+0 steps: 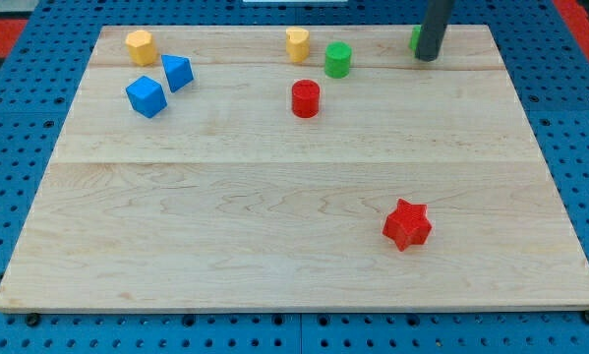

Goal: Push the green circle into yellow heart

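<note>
Rod down at the view's top right, my tip (427, 57) rests on the wooden board (274, 197) grasping nothing, touching or just beside a partly hidden green block (413, 39) whose shape I cannot make out. I see the green circle (337, 60) well left of my tip, just right of the yellow heart (297, 44), a small gap between them. Below them sits a red cylinder (305, 98). Far left are a yellow block (141, 47) and two blue blocks (177, 73) (146, 95). A red star (406, 224) lies lower right.
</note>
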Controlling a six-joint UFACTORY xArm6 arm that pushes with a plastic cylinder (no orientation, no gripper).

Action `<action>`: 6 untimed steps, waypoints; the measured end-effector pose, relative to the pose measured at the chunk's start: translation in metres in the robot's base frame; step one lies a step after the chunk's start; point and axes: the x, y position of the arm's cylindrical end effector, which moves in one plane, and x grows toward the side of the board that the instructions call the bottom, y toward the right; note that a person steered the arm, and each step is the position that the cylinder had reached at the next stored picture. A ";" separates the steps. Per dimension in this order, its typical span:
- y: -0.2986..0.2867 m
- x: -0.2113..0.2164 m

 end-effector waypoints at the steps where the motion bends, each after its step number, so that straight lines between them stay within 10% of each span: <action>1: -0.006 0.011; 4: -0.156 0.025; 6: -0.153 0.050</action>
